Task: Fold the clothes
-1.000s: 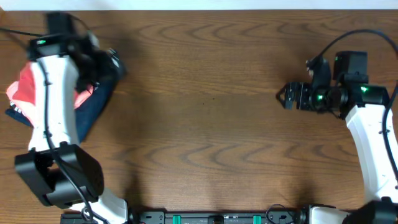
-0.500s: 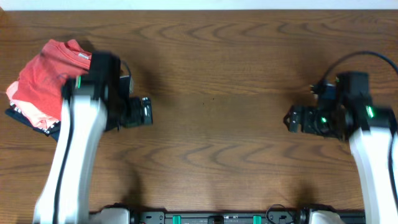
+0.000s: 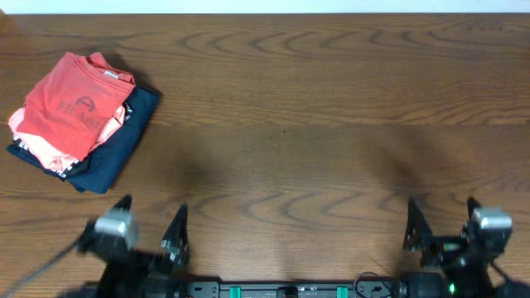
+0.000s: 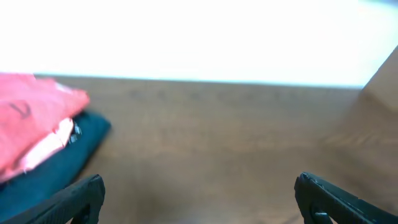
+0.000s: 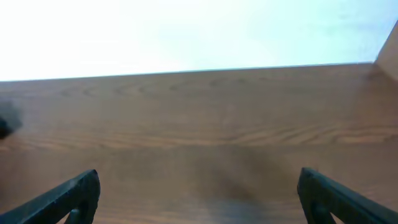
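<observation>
The coral-red T-shirt point(image 3: 73, 103) lay folded at the far left of the wooden surface point(image 3: 298, 116), topmost in a small pile. A faint dark graphic showed on its upper face. Under it a pale pink garment point(image 3: 41, 147) peeked out along the pile's left edge. A navy garment point(image 3: 116, 145) lay at the bottom, sticking out to the right and toward the near side.

Both arms were raised high at the near edge of the surface, well apart from the pile. The left end effector point(image 3: 151, 217) stood open, its two fingers spread wide with nothing between them. From its own camera the pile sat off to the left, beyond the fingers. The right end effector point(image 3: 441, 217) was likewise spread wide and empty, its camera looking across the wood grain toward the far edge.
</observation>
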`<action>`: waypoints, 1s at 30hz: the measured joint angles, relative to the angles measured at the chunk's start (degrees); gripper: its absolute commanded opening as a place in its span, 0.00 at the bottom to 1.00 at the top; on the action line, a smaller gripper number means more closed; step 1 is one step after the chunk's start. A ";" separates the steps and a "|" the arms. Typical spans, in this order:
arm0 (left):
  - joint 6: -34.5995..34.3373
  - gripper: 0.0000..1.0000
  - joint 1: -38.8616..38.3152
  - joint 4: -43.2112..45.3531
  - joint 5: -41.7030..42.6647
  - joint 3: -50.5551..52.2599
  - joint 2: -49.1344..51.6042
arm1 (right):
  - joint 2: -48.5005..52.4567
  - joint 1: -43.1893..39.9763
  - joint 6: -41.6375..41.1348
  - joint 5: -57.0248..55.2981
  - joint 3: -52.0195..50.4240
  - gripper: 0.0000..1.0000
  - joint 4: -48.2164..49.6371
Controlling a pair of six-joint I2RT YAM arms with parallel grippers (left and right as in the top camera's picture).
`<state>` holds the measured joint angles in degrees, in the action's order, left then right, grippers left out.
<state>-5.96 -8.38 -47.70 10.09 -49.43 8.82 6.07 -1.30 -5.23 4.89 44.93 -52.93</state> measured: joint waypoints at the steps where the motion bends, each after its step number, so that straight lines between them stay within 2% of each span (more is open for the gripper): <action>1: 0.00 0.98 0.00 -0.04 0.00 0.02 -1.99 | -1.68 0.00 0.00 -0.04 -0.02 0.99 -1.05; 5: 0.00 0.98 0.00 -0.04 -0.02 0.02 -7.34 | -5.09 0.00 -0.04 -0.44 -0.07 0.99 -6.82; 9: 0.00 0.98 0.00 -0.07 -0.02 0.04 -8.07 | -5.14 0.00 -0.17 -0.55 -0.55 0.99 -12.50; 21: 0.00 0.98 0.00 -0.28 0.00 0.13 -8.07 | -5.14 0.00 0.09 -2.38 -1.03 0.99 -12.11; 24: 0.00 0.98 0.00 -0.28 -0.02 0.15 -8.07 | -5.38 0.00 0.09 -2.34 -3.56 0.99 -7.96; 26: 0.00 0.98 0.00 -0.33 0.00 0.24 -8.07 | -5.46 0.00 0.11 -2.29 -7.69 0.99 -1.86; 30: 0.00 0.98 0.00 -0.39 0.00 0.33 -8.07 | -5.35 0.00 0.26 -0.72 -20.11 0.99 17.84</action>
<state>-5.96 -8.38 -48.10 10.09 -49.10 0.75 0.71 -1.30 -4.97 4.16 24.82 -35.09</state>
